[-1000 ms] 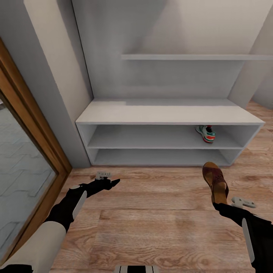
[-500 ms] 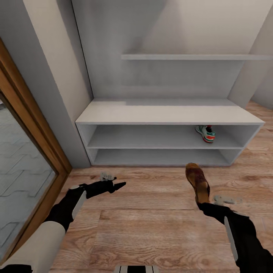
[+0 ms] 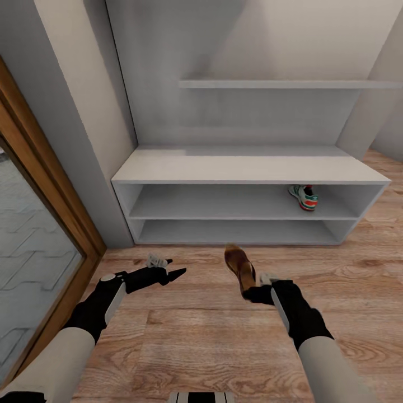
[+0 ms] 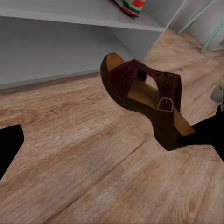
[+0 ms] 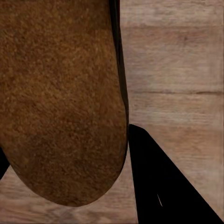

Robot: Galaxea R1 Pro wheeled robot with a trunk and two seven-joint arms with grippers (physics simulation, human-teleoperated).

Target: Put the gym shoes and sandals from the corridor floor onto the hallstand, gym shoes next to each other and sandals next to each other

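I've got one sandal (image 3: 239, 266) pinched at its heel end in the right gripper (image 3: 256, 292), held clear above the corridor floor (image 3: 212, 336), toe pointing toward the hallstand (image 3: 246, 168). In the right wrist view the sandal's (image 5: 60, 98) grainy brown sole sits right against one black finger (image 5: 158, 186), heel end between the fingers. From the left wrist cam the sandal (image 4: 144, 102) is dark brown, leather-look w/ a woven toe band, a strap and small buckle, tan footbed; the right gripper (image 4: 205, 133) clamps the heel. Left gripper (image 3: 168, 274) hangs low over the floor, well apart from the sandal, fingers spread apart, nothing in them. One gym shoe (image 3: 304, 197), cream w/ green stripes and red-orange sole, sits on the upper low shelf near the right end. Rack is smooth pale grey-white, thick bench top; floor is knotty light wood planks.
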